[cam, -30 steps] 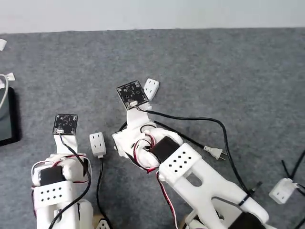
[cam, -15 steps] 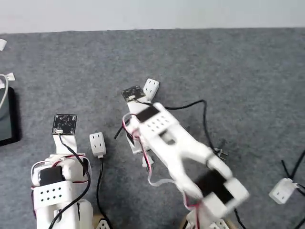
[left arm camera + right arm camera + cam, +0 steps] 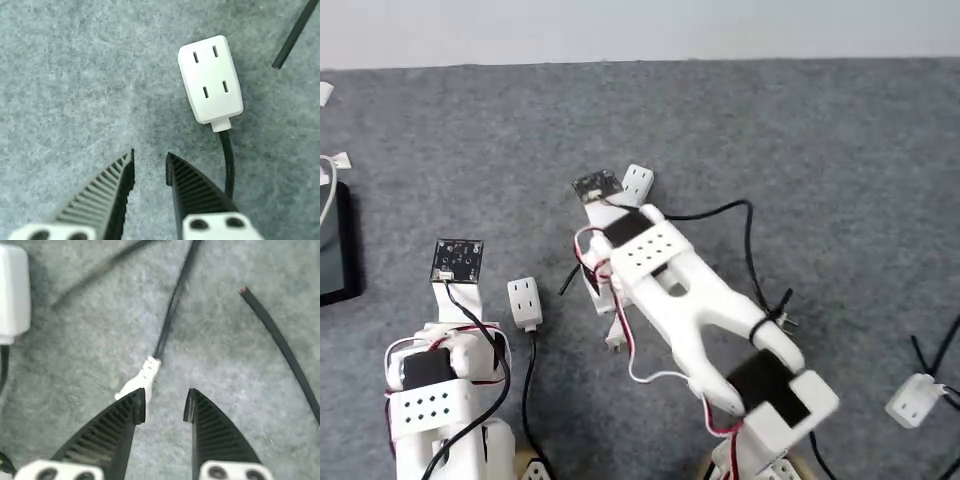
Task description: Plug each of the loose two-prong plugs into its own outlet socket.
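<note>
A white outlet socket (image 3: 210,80) with a black cord lies just ahead of my left gripper (image 3: 149,161), whose fingers are a little open and hold nothing. In the high view this socket (image 3: 524,301) sits beside the left arm (image 3: 440,385). My right gripper (image 3: 164,407) is open above the carpet. A small white plug (image 3: 134,385) on a black cord lies against one of its fingertips (image 3: 140,402). From above, that plug (image 3: 615,339) peeks out beside the right arm (image 3: 655,265). Another two-prong plug (image 3: 783,320) lies to the right, and a second socket (image 3: 638,181) lies beyond the arm.
A third white socket (image 3: 917,399) lies at the right edge. A loose black cable end (image 3: 272,332) crosses the carpet near the right gripper. A black cord (image 3: 748,240) loops beside the right arm. A dark flat object (image 3: 332,250) lies at the left edge.
The right arm has come down and swung its upper links over the middle of the carpet, tilting its wrist downward. The black cord beside it shifted. The left arm has not moved.
</note>
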Action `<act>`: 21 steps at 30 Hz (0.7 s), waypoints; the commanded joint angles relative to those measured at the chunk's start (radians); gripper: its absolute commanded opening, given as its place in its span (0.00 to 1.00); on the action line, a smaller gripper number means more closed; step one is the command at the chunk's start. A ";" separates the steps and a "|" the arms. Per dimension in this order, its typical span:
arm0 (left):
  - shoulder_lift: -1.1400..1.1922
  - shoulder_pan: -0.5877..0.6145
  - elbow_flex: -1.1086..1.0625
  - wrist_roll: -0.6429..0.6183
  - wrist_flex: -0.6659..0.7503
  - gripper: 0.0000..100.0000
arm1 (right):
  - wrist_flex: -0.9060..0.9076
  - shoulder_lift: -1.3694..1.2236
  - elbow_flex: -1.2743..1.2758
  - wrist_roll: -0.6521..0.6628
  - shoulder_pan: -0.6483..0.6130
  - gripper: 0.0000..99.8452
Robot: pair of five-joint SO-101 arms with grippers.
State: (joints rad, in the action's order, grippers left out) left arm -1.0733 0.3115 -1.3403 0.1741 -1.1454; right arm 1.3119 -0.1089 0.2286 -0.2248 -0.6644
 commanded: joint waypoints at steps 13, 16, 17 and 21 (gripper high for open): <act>-0.012 0.005 0.036 0.043 0.032 0.03 | -0.133 0.099 0.117 0.003 -0.031 0.01; -0.012 0.003 0.036 0.044 0.032 0.03 | -0.133 0.099 0.118 0.003 -0.053 0.01; -0.012 0.003 0.036 0.044 0.032 0.03 | -0.133 0.097 0.118 0.003 -0.053 0.01; -0.012 0.003 0.035 0.044 0.032 0.03 | -0.140 0.097 0.130 0.003 -0.054 0.01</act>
State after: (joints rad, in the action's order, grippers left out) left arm -1.0733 0.3115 -1.3403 0.2110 -1.1423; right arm 1.1907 -0.0552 0.3606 -0.2171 -0.7089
